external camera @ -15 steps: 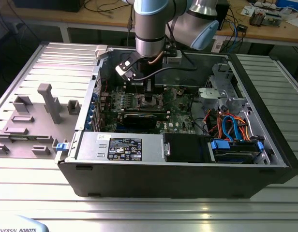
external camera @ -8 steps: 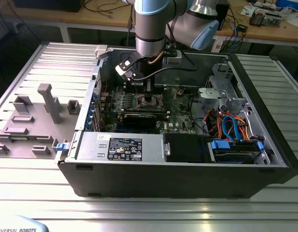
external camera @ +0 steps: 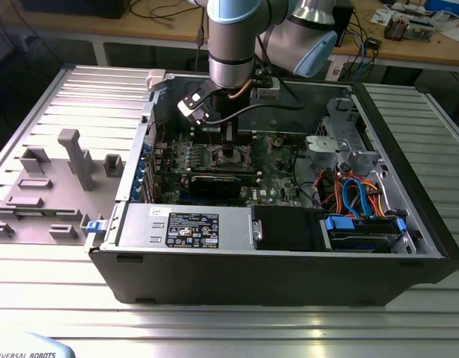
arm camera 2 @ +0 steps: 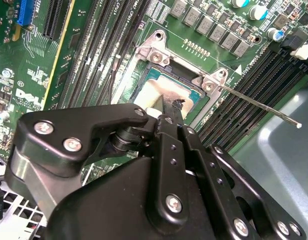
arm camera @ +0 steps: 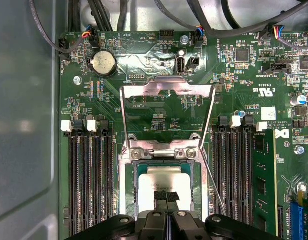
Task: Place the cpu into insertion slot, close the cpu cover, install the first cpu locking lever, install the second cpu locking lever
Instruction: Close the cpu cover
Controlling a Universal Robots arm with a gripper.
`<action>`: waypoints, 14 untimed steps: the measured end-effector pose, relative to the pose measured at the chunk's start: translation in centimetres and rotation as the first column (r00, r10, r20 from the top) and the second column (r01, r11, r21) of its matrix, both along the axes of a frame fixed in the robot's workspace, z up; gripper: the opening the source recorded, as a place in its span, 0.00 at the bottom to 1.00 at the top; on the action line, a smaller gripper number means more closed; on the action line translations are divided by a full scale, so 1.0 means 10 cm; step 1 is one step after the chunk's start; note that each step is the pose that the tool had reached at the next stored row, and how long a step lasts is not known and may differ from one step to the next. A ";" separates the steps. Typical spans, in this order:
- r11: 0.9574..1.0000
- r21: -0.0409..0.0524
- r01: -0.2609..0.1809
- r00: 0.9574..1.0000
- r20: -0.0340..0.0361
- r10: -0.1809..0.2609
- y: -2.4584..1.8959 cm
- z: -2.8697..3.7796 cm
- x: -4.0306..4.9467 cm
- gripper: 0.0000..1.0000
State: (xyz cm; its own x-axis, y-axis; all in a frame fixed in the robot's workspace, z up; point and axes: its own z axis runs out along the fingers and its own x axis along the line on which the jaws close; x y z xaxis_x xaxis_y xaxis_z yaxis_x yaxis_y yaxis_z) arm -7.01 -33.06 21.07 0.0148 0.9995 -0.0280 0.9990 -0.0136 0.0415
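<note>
Gripper (arm camera: 166,196) closed, holding nothing, tips down on the cpu (arm camera: 164,176). It's seated in the insertion slot (arm camera: 126,195), directly under tips. Hinged cpu cover (arm camera: 166,88) flipped open just beyond them. Printed label (external camera: 192,226) on metal box (external camera: 140,224), well clear.

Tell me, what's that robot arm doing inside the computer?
It's fitting the computer's chip. In the first wrist view the shut gripper sits right over the cpu, which already lies in the insertion slot. The cpu cover is flipped open. In the second wrist view a thin locking lever sticks out loose, not latched.
</note>
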 end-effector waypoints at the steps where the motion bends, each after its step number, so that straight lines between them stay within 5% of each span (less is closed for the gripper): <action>1: 1.000 0.000 0.000 1.000 -0.004 0.000 0.001 -0.002 0.002 0.11; 2: 1.000 0.000 0.000 1.000 -0.014 0.000 0.001 -0.001 0.002 0.11; 3: 1.000 0.000 0.000 1.000 -0.016 0.000 0.001 -0.001 0.001 0.11; 14: 1.000 0.000 0.000 1.000 -0.019 0.000 0.001 -0.001 0.001 0.11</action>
State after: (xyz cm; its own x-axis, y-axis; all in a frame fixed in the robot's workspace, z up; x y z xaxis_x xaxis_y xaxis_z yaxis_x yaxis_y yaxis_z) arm -7.00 -33.05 21.05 0.0143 0.9995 -0.0283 0.9997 -0.0136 0.0225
